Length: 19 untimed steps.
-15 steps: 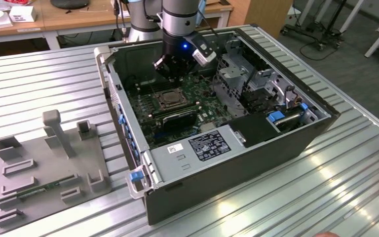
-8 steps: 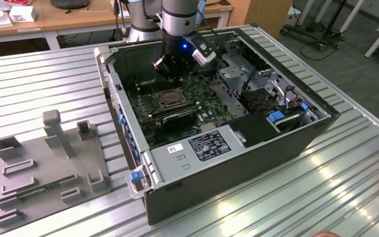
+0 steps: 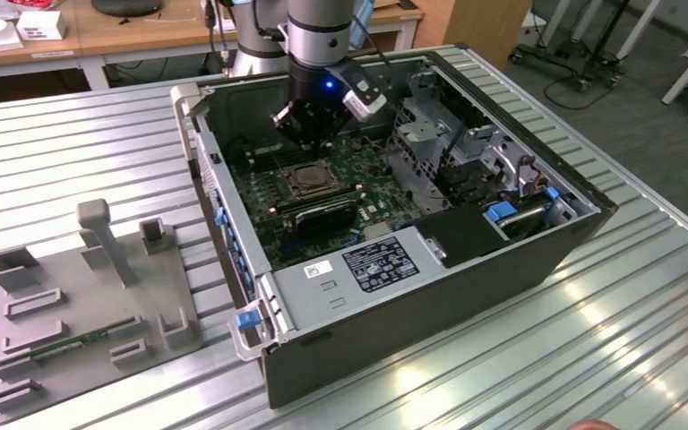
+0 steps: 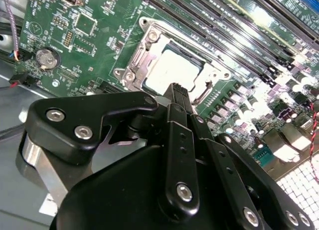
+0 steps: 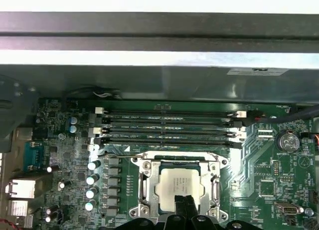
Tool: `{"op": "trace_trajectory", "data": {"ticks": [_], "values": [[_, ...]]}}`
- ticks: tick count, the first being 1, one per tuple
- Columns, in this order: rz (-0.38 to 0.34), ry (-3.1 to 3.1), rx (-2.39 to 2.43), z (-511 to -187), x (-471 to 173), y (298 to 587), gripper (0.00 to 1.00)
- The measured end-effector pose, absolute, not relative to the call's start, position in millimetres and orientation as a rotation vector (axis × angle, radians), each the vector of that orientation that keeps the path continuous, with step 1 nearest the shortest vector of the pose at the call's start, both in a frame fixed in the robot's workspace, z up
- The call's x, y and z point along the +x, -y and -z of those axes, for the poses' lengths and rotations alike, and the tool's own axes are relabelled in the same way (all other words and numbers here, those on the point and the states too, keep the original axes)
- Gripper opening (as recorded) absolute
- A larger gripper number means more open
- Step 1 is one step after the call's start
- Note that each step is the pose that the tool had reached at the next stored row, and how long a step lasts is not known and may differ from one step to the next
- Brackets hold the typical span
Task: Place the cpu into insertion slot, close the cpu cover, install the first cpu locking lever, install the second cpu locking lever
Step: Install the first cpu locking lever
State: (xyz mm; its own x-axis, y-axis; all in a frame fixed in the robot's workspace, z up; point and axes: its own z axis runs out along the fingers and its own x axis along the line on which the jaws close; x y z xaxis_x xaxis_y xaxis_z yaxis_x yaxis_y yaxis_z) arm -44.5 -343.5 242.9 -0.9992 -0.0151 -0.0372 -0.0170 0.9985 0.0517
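Note:
The cpu (image 5: pixel 179 184) lies flat in the insertion slot (image 5: pixel 135 162) on the green motherboard, seen in both wrist views and, small, in the exterior view (image 3: pixel 302 179). The silvery cpu cover (image 5: pixel 144 182) lies down around it as a frame, with the chip (image 4: pixel 172 70) showing through its cut-out. A thin metal lever (image 5: pixel 124 154) runs along the socket's side next to the memory slots. My gripper (image 5: pixel 185 199) hangs just above the socket's edge, its black fingers pressed together with nothing between them (image 4: pixel 177 88). In the exterior view it (image 3: pixel 305 143) is inside the open case.
Long black memory slots (image 5: pixel 169 125) lie beside the socket. The case wall (image 3: pixel 201 143) and a metal drive cage (image 3: pixel 428 134) close in on the board. A coin battery (image 4: pixel 45 58) sits on the board. A grey fixture plate (image 3: pixel 81 296) lies on the table at the exterior view's left.

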Motion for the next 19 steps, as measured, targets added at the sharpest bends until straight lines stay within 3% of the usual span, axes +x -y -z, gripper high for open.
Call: {"op": "trace_trajectory", "data": {"ticks": [19], "values": [[-0.109, -3.08, -0.025, -243, -59, 343, 0.1]]}}
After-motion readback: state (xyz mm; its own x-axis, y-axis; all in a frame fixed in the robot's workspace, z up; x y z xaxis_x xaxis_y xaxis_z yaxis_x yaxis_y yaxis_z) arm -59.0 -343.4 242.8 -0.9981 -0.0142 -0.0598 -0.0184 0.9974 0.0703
